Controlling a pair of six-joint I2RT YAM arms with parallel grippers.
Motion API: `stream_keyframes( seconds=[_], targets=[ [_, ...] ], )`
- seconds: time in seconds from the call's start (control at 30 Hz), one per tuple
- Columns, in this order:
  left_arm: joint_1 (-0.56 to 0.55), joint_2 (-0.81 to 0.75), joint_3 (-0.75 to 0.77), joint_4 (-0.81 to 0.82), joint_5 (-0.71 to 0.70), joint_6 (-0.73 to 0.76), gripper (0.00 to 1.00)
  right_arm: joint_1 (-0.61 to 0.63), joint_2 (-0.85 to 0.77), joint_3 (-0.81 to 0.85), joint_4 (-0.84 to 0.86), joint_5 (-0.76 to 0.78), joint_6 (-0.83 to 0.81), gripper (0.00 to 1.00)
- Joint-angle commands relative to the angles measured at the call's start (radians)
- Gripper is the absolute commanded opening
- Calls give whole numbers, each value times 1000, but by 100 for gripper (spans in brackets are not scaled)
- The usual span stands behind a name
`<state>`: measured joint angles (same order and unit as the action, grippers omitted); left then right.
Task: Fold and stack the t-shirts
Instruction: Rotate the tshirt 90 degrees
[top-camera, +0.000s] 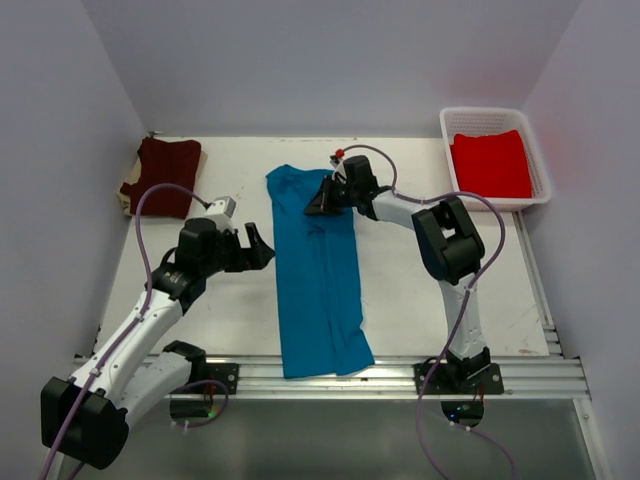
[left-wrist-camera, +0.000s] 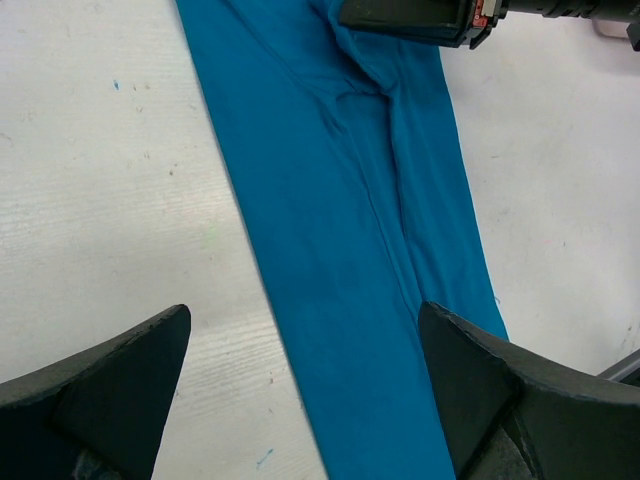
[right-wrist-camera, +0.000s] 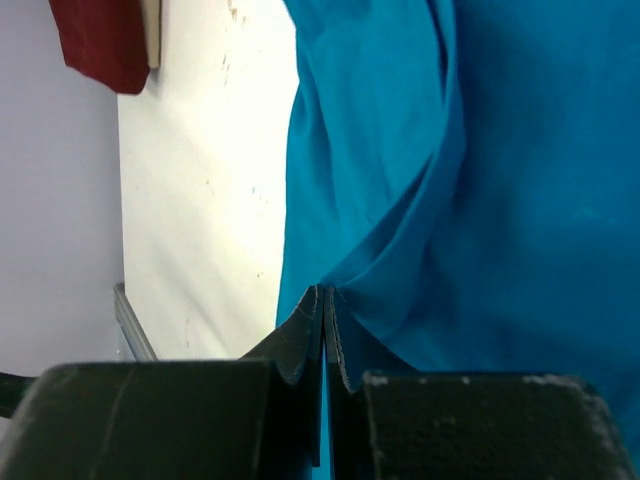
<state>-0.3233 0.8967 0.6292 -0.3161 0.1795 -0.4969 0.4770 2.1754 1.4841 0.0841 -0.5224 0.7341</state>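
The teal-blue t-shirt (top-camera: 318, 270) lies down the middle of the bench (top-camera: 420, 300), folded lengthwise into a narrow strip. Its long axis runs from the near edge toward the back wall, with the far end leaning a little to the left and the near end reaching the metal rail (top-camera: 400, 375) at the front. I cannot tell which end is the collar. The right gripper (top-camera: 320, 198) is down at the far right part of the strip, and its fingers (right-wrist-camera: 300, 335) are pressed together on a raised fold of the teal cloth, which creases toward them. The left gripper (top-camera: 262, 247) hangs just beside the strip's left edge, about midway along it, with its fingers (left-wrist-camera: 110, 385) spread wide and holding nothing; from its own camera the teal strip passes between them below. The dark maroon t-shirt (top-camera: 165, 175) sits folded in the far left corner, well apart from the teal one. The bright red t-shirt (top-camera: 492, 165) lies inside the white mesh basket (top-camera: 495, 113) in the far right corner.
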Motion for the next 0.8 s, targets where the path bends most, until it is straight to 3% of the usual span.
stream_keyframes(
  seconds=[0.0, 0.4, 0.53, 0.67, 0.77],
  targets=[
    [-3, -16, -13, 14, -9, 1, 100, 26, 20, 56, 14, -64, -19, 0],
    [-3, -18, -23, 26, -6, -6, 100, 60, 29, 93, -113, -73, -113, 0],
    [-3, -15, -36, 46, -9, -11, 100, 74, -5, 85, -182, -22, -163, 60],
    [-3, -2, -45, 81, 8, -22, 100, 78, -119, 27, -218, 70, -209, 81],
    [-3, -1, -62, 146, 18, -31, 100, 75, -190, -22, -228, 133, -220, 82]
  ],
)
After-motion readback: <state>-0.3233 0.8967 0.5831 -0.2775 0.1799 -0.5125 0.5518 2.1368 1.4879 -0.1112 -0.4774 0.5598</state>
